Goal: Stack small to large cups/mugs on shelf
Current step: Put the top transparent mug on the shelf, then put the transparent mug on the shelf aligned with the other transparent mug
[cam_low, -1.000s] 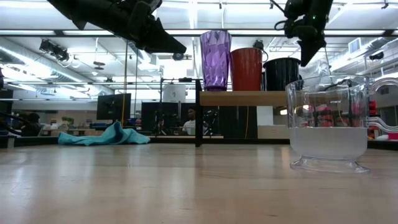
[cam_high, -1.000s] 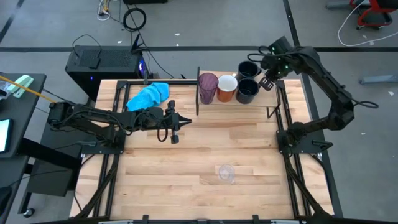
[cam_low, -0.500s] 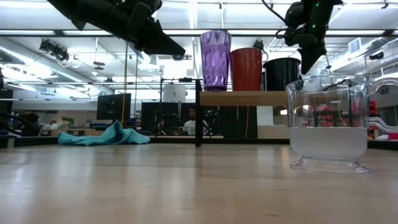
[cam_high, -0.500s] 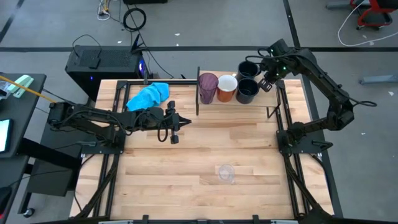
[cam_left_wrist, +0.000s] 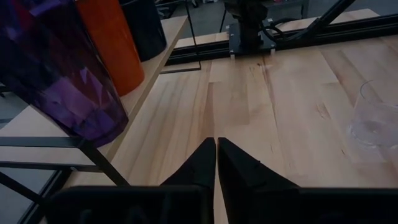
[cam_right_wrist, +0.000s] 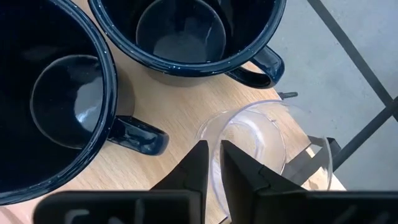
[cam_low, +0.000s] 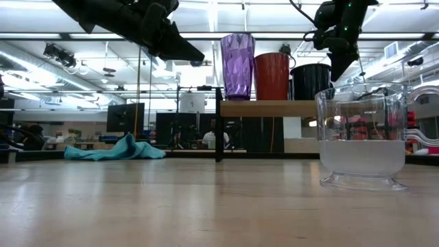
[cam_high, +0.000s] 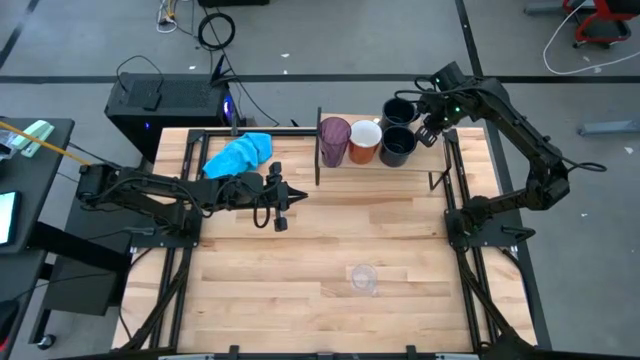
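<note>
Clear cup (cam_right_wrist: 252, 140) on shelf (cam_right_wrist: 180, 112), rim between right gripper's opening fingers; left gripper (cam_left_wrist: 216, 162) closed, empty.

right gripper (cam_high: 432, 128) edged back toward shelf (cam_high: 420, 160)

Grey concrete floor (cam_high: 330, 40) all round the plank-topped table (cam_high: 330, 240), marked with dark lines. A black computer case (cam_high: 165, 100) sits on the floor just behind the table's far left corner, cables trailing from it; a coiled black cable (cam_high: 215, 30) lies farther back. A dark side desk (cam_high: 30, 200) stands to the left. Red chair base (cam_high: 598, 20) in the far right corner. Looking level across the table: long open hall, rows of ceiling strip lights (cam_low: 103, 42), dark monitors (cam_low: 125, 116) on desks, a seated person (cam_low: 209, 137) far off.
</note>
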Robot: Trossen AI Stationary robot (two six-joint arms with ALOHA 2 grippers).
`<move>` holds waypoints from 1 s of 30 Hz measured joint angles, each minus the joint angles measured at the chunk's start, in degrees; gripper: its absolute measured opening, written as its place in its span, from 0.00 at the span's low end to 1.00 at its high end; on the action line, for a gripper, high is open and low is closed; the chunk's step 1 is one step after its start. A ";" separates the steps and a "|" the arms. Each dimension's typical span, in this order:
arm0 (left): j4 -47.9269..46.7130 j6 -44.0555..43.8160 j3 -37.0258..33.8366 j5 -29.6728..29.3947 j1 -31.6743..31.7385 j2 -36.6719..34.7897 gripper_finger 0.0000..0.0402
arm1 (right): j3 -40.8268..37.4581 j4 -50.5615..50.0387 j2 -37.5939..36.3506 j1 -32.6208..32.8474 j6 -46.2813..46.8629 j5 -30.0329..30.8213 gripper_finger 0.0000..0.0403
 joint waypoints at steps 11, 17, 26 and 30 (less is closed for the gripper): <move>0.03 0.00 0.00 0.00 0.01 0.00 0.09 | 0.00 -0.17 0.00 1.32 -1.36 0.15 0.14; 0.04 0.02 0.00 0.00 0.02 0.00 0.07 | 0.00 -0.42 -0.65 1.42 -1.44 0.13 0.15; 0.07 0.04 0.00 0.00 0.02 0.00 0.06 | 2.01 -1.93 -4.40 1.40 1.18 1.34 0.24; 0.07 0.03 0.00 0.00 0.00 0.00 0.08 | 2.69 -4.64 -4.80 1.15 6.76 4.03 0.25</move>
